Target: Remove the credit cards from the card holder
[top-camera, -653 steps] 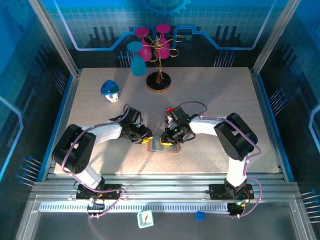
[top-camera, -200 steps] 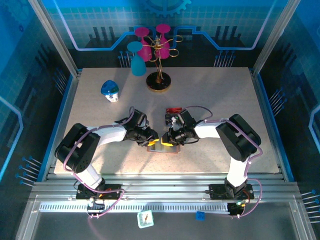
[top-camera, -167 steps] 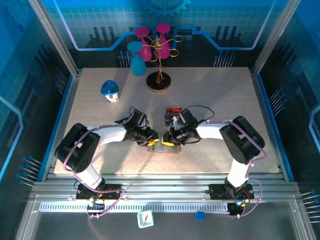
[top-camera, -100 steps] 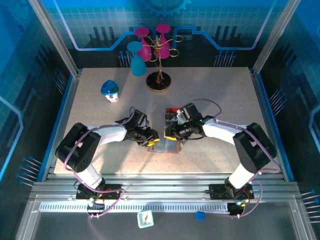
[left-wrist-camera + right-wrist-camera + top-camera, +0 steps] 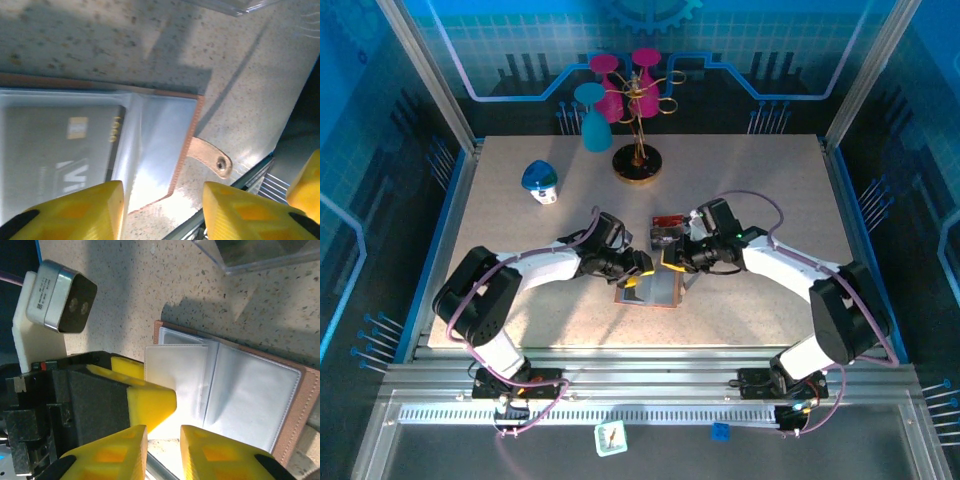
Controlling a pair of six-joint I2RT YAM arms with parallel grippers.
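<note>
the card holder [image 5: 658, 292] lay open and flat on the surface [image 5: 750, 180], near its front edge, between the two hands. in the left wrist view a dark card [image 5: 60, 145] with a gold chip sat tucked in one of its grey-blue pockets, so the job looked unfinished. a snap tab [image 5: 210, 156] stuck out from the holder's brown rim.

the left hand [image 5: 162, 212] hung over the holder with its fingers about half open and nothing between them. in the right wrist view one of its yellow fingers [image 5: 150, 400] sat at the edge of a pocket panel, touching it or just above it; i could not tell which. the right hand [image 5: 162, 452] hovered by the holder's edge, its fingers only a narrow gap apart, and nothing showed in that gap.

just beyond the holder stood a clear plastic box [image 5: 668, 232] with something red [image 5: 667, 219] at it. this was probably a card already out, though it was too small to be sure.

the step in hand seemed to be going for the dark card. the next move likely called for one hand to pin the holder down. the other would pinch the card's exposed edge and draw it along the pocket's opening. the card was thin and flat and offered little to grip, and an unpinned holder could drag or lift with it.
</note>
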